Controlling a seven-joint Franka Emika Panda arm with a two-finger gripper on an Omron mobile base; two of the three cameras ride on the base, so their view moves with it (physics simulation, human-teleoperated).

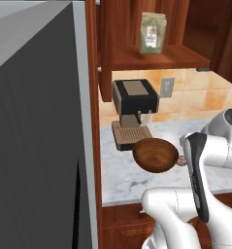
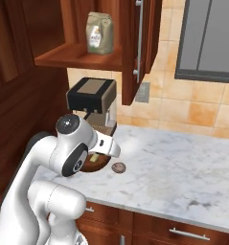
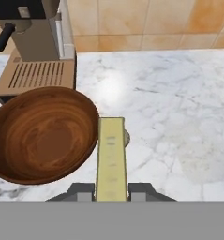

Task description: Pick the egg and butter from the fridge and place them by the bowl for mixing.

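Butter (image 3: 111, 157): you're holding it w/ the gripper (image 3: 111, 190), jaws clamped on its near end, stick pointing away from the hand, just beside the bowl (image 3: 41, 133) rim on the cam's right. Can't tell from the hand view whether the far end is touching the counter (image 3: 179, 117) or hanging above it.

Handling, my guess: it's light and slender, but soft, so a hard squeeze is probably denting it, and the long overhang is levering on the pinch. Slick too if it warms. You're gripping at one end; mid-stick would be steadier, but for a short set-down it's likely fine.

Egg (image 2: 118, 167) is already lying on the marble, near the bowl's right side in the right base view. It's fragile and rolls, so keep the stick off it.

Surface: flat polished marble, room to spare toward the right. Coffee machine (image 1: 134, 109) is sitting just behind the bowl, tiled wall behind, cabinet shelf w/ a paper bag (image 1: 152, 33) overhead. Fridge (image 1: 35, 136) is standing at the counter's left end.
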